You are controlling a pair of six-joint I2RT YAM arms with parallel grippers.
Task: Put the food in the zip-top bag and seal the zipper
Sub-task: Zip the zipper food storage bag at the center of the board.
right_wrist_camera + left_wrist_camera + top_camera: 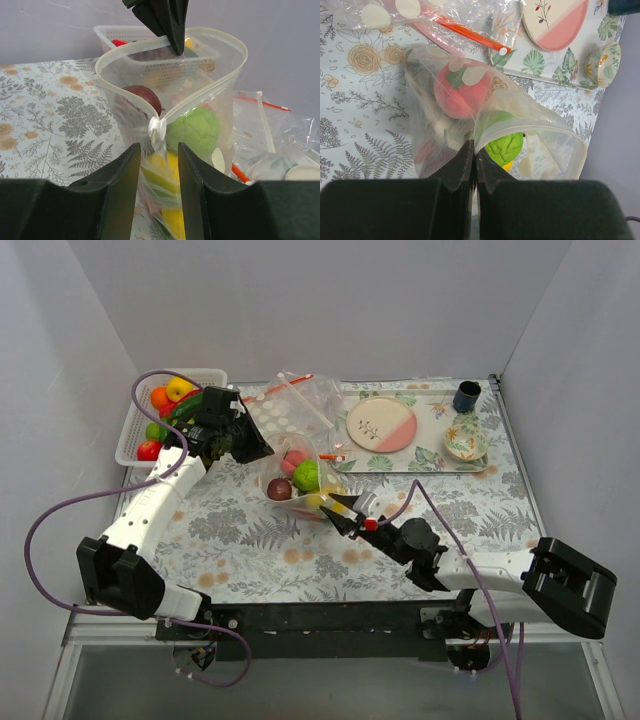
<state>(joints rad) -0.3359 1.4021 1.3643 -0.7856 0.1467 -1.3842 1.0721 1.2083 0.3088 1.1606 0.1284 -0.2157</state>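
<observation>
The zip-top bag (298,480) stands mid-table, mouth wide open. Inside are a pink-red round (462,95), a green piece (195,130), a dark red round (145,97) and yellow food (165,170). This bag's zipper (210,37) is a cream rim with a white slider (156,131) at the near corner. My left gripper (472,145) is shut on the far rim, also seen from above (266,451). My right gripper (157,147) is open, its fingers on either side of the bag's corner just under the slider; it shows in the top view (334,504).
A white slatted basket (130,435) at the back left holds orange, yellow, green and red toy food. A second, flat dotted bag with a red strip (300,400) lies behind. A tray (430,462) carries a pink-cream plate (381,426), a dark cup (466,396) and a bowl (466,443).
</observation>
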